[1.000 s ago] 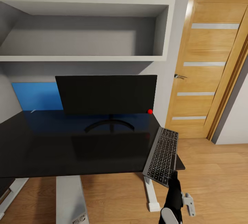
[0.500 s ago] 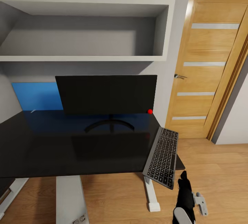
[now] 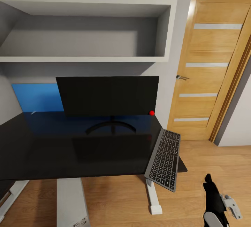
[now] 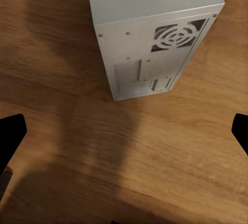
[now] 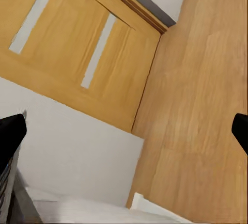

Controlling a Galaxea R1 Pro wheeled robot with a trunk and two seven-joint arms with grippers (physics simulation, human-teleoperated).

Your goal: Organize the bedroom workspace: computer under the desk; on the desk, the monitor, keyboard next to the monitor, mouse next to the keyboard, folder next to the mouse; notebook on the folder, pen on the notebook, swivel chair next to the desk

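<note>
The black monitor (image 3: pixel 107 96) stands on the glossy black desk (image 3: pixel 52 150). At the desk's right end lies the keyboard (image 3: pixel 164 159), angled, its near end hanging over the front edge. Behind the monitor's left side, the blue folder (image 3: pixel 37 97) stands against the wall. The grey-white computer (image 3: pixel 70 200) sits on the floor under the desk, and it is also below my open left gripper (image 4: pixel 124 131) as the computer (image 4: pixel 152 33). My right gripper (image 3: pixel 209 180) hangs open low over the floor, right of the keyboard and apart from it; between its fingertips (image 5: pixel 10 136) nothing is held.
White wall shelves (image 3: pixel 87 59) overhang the back of the desk. A wooden door (image 3: pixel 209 66) stands to the right. A white desk leg (image 3: pixel 153 199) rests on the wood floor (image 3: pixel 216 157), which is open to the right of the desk.
My right gripper has drawn away from the keyboard's near end, moving right and lower over the floor. The keyboard, monitor and folder have stayed in place.
</note>
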